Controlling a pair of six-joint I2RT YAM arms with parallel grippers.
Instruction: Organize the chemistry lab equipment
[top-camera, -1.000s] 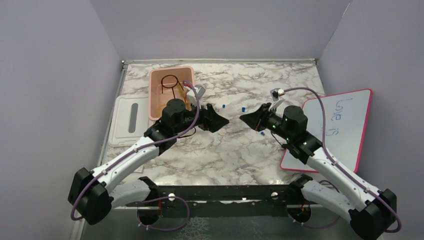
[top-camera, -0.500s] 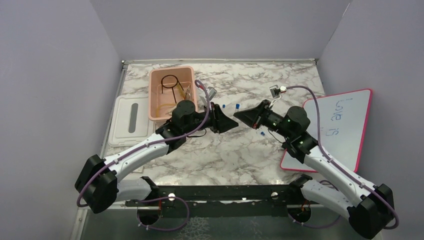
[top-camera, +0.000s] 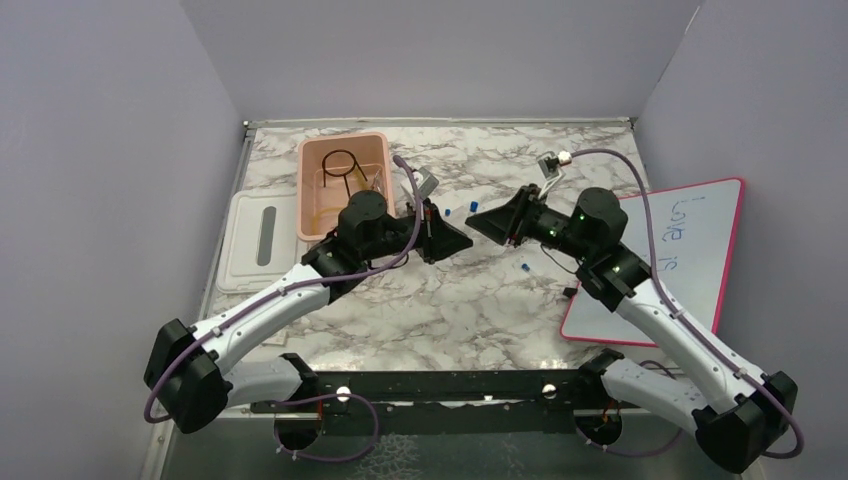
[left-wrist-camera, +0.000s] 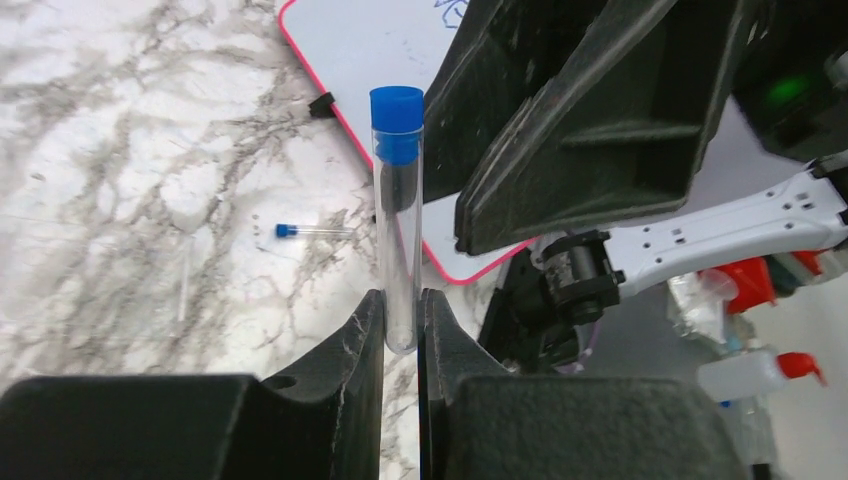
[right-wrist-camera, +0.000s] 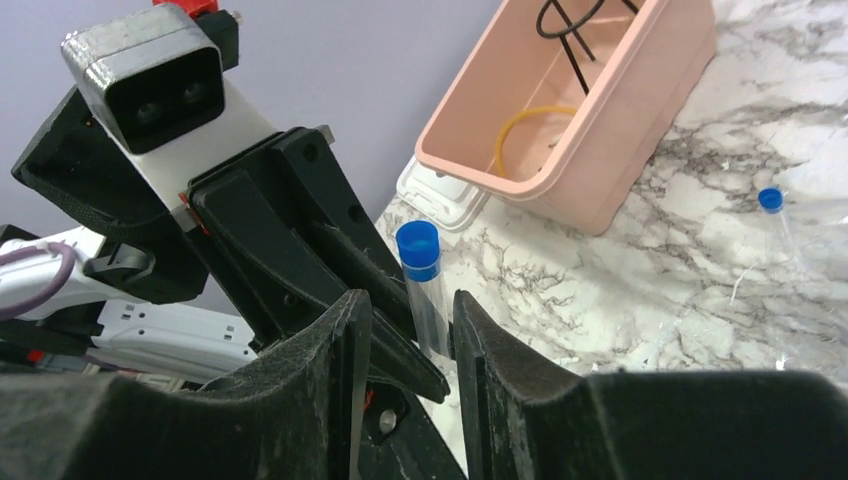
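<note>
A clear test tube with a blue cap (left-wrist-camera: 397, 180) sticks up from my left gripper (left-wrist-camera: 400, 300), which is shut on its rounded lower end. In the right wrist view the same tube (right-wrist-camera: 424, 275) stands between the fingers of my right gripper (right-wrist-camera: 412, 300), whose jaws are apart and do not touch it. The left gripper (top-camera: 458, 240) and the right gripper (top-camera: 483, 222) meet tip to tip over the middle of the table. A black wire ring (top-camera: 340, 162) and a tan rubber tube (right-wrist-camera: 520, 125) lie in the pink tub (top-camera: 304, 190).
The white lid (top-camera: 260, 240) lies left of the tub. A pink-framed whiteboard (top-camera: 680, 250) lies at the right, with a small black piece (top-camera: 570, 291) by its edge. Small blue-capped tubes (top-camera: 448, 212) (top-camera: 524, 268) lie on the marble near the grippers.
The left gripper moved right and shut on the tube's lower end. The right gripper came toward it, then opened its jaws off the tube.
</note>
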